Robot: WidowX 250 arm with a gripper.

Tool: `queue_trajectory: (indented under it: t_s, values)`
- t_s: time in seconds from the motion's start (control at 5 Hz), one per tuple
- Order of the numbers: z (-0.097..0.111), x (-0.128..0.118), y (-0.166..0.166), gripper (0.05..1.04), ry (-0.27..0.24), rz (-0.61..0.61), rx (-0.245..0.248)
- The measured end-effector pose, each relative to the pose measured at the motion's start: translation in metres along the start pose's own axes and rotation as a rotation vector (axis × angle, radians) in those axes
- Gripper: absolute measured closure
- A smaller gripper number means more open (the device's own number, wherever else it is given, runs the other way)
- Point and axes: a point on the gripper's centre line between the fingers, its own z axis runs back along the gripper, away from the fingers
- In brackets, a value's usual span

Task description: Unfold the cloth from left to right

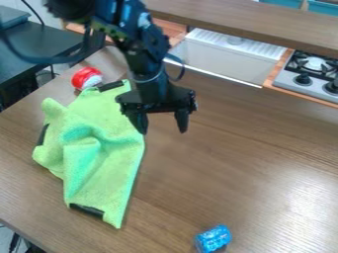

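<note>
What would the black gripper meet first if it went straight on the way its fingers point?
The gripper would probably meet the wooden tabletop beside the green cloth, though it might catch the cloth's edge first; depth is unclear.

Layout of the work surface: the cloth lies on the left part of the table, with one can just behind its far end and a second can near the front edge of the view, to the right of the cloth and well apart from it. The gripper hangs above the table beside the cloth's far right portion. Behind the table stand the sink and, to its right, the stove.
</note>
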Motion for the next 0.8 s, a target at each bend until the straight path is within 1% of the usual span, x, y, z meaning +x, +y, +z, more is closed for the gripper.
queue_trajectory:
  t_s: [0.2,0.4,0.6,0.8]
  values:
    - [0.015,0.005,0.034,0.083,-0.030,0.023,-0.022]
    - [0.027,-0.001,0.048,0.083,-0.036,-0.026,-0.077]
    - [0.044,-0.002,0.077,0.083,-0.073,-0.054,-0.132]
    - [0.055,-0.003,0.115,0.083,-0.096,-0.082,-0.144]
